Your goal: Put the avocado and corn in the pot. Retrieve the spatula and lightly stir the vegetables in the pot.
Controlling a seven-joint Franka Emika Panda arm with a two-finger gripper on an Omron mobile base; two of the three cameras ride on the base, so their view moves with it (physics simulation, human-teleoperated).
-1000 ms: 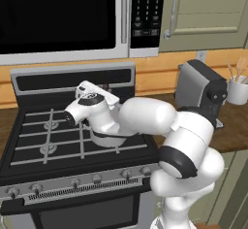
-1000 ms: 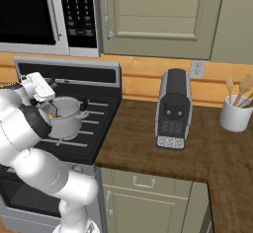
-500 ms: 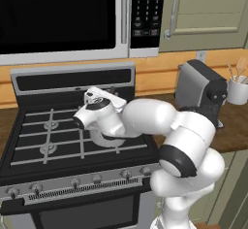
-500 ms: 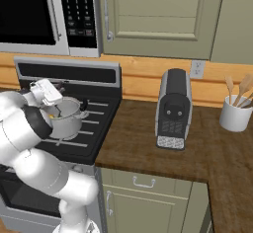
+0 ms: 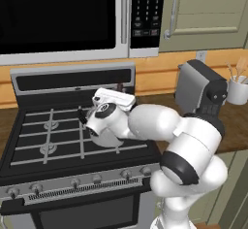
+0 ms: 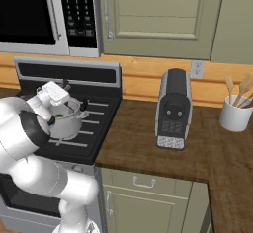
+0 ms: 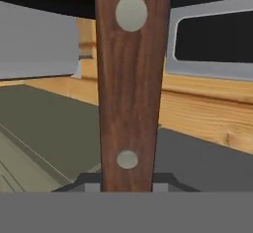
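In the left base view the white arm bends from the lower right over the stove (image 5: pixel 58 140), its hand low above the front-right burner, where the pot (image 5: pixel 107 139) shows as a sliver of steel beneath the wrist; the fingers themselves are hidden behind the hand. A thin dark tip, the spatula (image 5: pixel 118 87), pokes up just behind the hand. A coffee machine (image 5: pixel 199 89) stands on the counter to the right, with a white utensil cup (image 5: pixel 238 90) beyond it. In the right base view the hand sits over the mouth of the pot (image 6: pixel 66 123), which stands on the stove's right side; something green, likely the avocado (image 6: pixel 60 115), shows inside at the rim, and the spatula's dark tip (image 6: pixel 65 83) rises beside the hand. In the hand view the spatula (image 7: pixel 131 84) runs upright through the middle, a brown wooden handle with 2 pale rivets, and the gripper (image 7: pixel 127 181) is clamped narrowly on its lower end.
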